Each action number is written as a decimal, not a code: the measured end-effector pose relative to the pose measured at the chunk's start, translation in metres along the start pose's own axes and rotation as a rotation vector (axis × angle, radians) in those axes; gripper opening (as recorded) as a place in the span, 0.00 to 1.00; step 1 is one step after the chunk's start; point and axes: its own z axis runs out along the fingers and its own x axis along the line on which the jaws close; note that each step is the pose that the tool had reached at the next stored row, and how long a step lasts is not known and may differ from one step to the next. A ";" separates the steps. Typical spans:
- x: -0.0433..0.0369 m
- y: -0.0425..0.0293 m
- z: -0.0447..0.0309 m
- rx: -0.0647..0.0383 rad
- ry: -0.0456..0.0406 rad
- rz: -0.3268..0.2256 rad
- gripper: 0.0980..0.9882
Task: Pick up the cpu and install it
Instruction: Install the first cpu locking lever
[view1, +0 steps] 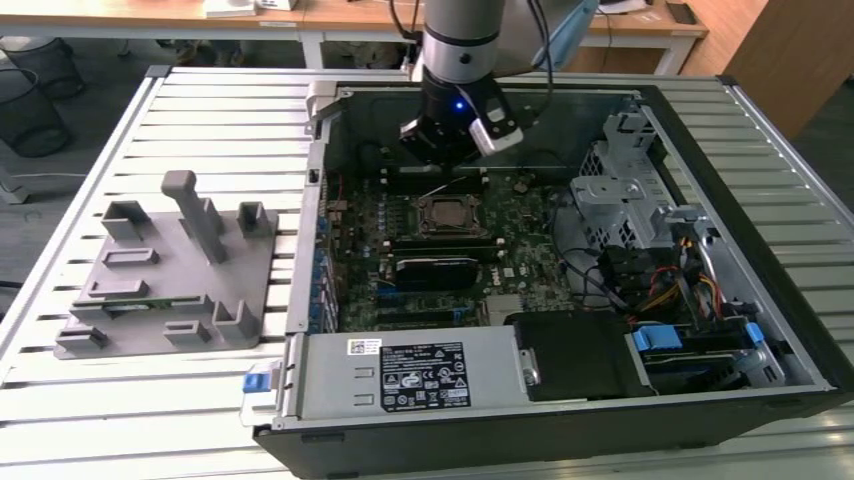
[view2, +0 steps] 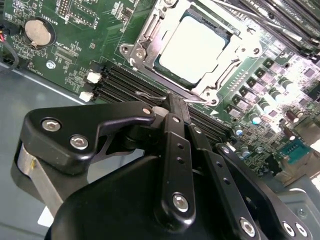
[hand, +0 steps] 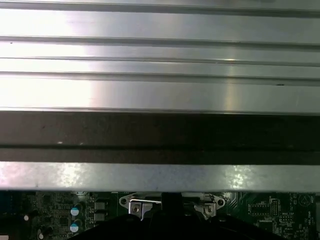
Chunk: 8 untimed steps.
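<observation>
The cpu lies flat in the socket on the green motherboard, silver top up, and the metal socket frame sits around its edges. In the exterior view the cpu is at the middle of the open computer case. My gripper hangs just beyond the socket's far side, fingers pressed together. A thin wire socket lever ends right at the fingertips; I cannot tell whether it is clamped. In the exterior view my gripper is above the board, behind the socket.
Black memory slots run beside the socket. The case holds a power supply at the front, a drive cage and cables on the exterior view's right. A grey fixture block stands on the slatted table at the left.
</observation>
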 end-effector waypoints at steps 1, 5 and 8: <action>-0.0005 0.0004 0.0004 0.000 0.0001 0.000 0.01; -0.0029 0.0018 0.0023 0.000 0.0000 0.000 0.01; -0.0041 0.0025 0.0036 0.000 0.0000 0.000 0.01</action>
